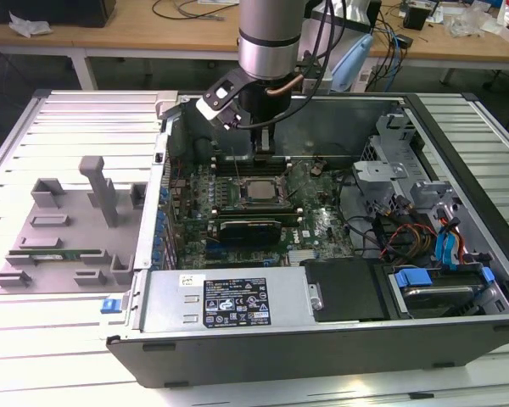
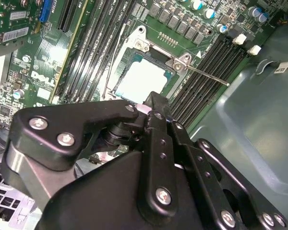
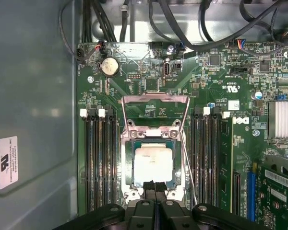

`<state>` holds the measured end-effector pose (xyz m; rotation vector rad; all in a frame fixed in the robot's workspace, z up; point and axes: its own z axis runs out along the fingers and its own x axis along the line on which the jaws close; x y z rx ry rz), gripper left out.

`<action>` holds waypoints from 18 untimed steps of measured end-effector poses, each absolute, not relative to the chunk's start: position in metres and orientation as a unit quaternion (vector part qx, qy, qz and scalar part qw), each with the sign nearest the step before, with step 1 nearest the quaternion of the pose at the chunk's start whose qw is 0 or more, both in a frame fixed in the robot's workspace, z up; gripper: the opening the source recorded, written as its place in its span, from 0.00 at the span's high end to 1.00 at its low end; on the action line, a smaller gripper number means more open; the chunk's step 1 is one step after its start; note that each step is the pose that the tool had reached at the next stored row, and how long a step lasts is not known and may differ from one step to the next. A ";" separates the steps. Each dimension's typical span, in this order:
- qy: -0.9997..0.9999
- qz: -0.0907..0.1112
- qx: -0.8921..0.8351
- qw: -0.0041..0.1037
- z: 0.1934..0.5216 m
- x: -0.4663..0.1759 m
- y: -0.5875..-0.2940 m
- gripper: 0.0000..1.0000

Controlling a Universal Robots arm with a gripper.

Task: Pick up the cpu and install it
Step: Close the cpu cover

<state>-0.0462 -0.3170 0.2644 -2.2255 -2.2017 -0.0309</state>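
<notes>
A: We're looking down in the first wrist view, and the cpu (image 3: 153,165) lies flat inside the socket (image 3: 128,165), silver top up, its edges parallel with the frame around it.

B: And the gripper (image 3: 154,186)? We see its two fingertips drawn tight together just over the edge of the chip nearest them, with nothing between them.

A: Agreed, clenched on nothing. Whether the tips touch the lid, we can't tell.

B: In the exterior view the arm hangs over the motherboard (image 1: 322,225), inside the open computer case (image 1: 322,348).

A: So we judge this to be the seating part of the job. The chip is down in its place, the hinged load plate (image 3: 155,99) stands open on the far side from the fingers, and the thin lever (image 2: 209,75) looks unlatched beside the socket.

B: What counts here, we think, is gentleness. The chip ought to sit by its own weight. Any push should go straight down and light, never sideways, or the contacts underneath could bend.

A: We'd watch the corners too: all four level, no edge riding up on the socket wall. In the second wrist view the top looks even, though the gripper's linkage hides the nearer side.

B: And the memory slots (image 3: 98,158) flank the socket on both sides, so we'd give the fingers room there. Close quarters.
</notes>
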 end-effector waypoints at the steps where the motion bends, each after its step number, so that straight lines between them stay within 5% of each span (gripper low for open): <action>1: -0.703 -0.009 -0.711 0.006 0.264 -0.046 -0.317 0.89; 18: -0.703 -0.008 -0.711 0.007 0.269 -0.044 -0.317 0.89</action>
